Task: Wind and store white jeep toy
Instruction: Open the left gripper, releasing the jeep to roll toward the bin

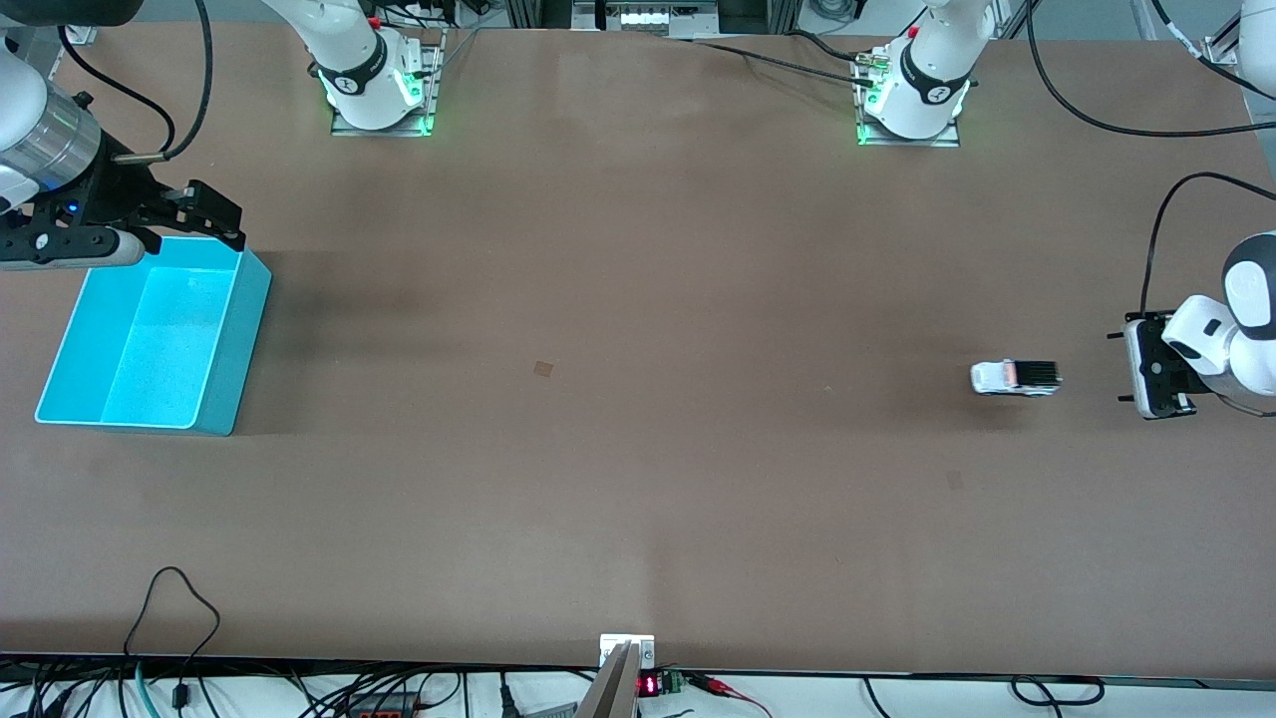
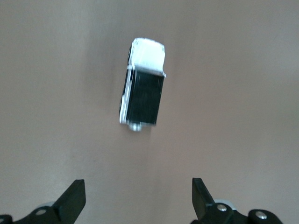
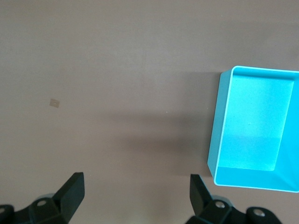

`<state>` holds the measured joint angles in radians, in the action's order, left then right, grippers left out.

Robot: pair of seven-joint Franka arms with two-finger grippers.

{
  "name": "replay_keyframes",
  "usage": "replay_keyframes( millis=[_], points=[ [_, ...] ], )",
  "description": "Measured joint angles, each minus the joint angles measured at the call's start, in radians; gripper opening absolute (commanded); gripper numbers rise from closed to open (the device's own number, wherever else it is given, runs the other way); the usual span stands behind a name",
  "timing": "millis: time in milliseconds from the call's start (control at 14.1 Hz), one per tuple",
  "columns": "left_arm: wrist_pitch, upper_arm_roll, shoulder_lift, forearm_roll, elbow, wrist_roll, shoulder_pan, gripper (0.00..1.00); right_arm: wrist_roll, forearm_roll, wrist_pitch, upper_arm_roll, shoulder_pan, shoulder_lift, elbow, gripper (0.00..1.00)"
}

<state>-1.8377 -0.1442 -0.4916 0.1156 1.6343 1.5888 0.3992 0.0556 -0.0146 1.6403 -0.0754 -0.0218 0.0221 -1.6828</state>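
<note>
White jeep toy sits loose on the worktop toward the left arm's end, just beside the open, empty left claw, so storing remains, with the turquoise bin empty under the open, waiting right claw.

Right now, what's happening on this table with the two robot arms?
Nothing is being held. The white jeep toy sits on the table toward the left arm's end, with the left gripper open beside it and apart from it. The right gripper hangs open over an edge of the empty turquoise bin at the right arm's end. The jeep is not yet stored.
</note>
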Motion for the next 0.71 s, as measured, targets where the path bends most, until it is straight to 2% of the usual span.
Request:
replay_keyframes(
  millis=[356,712],
  points=[
    [0.229,-0.005,0.006,0.0,-0.147,-0.255,-0.122,1.0,0.0,0.0,0.0,0.0,0.0,0.0,-0.001,1.0],
    [0.364,-0.01,0.027,0.0,-0.236,-0.548,-0.229,1.0,0.0,0.0,0.0,0.0,0.0,0.0,-0.003,1.0]
  ],
)
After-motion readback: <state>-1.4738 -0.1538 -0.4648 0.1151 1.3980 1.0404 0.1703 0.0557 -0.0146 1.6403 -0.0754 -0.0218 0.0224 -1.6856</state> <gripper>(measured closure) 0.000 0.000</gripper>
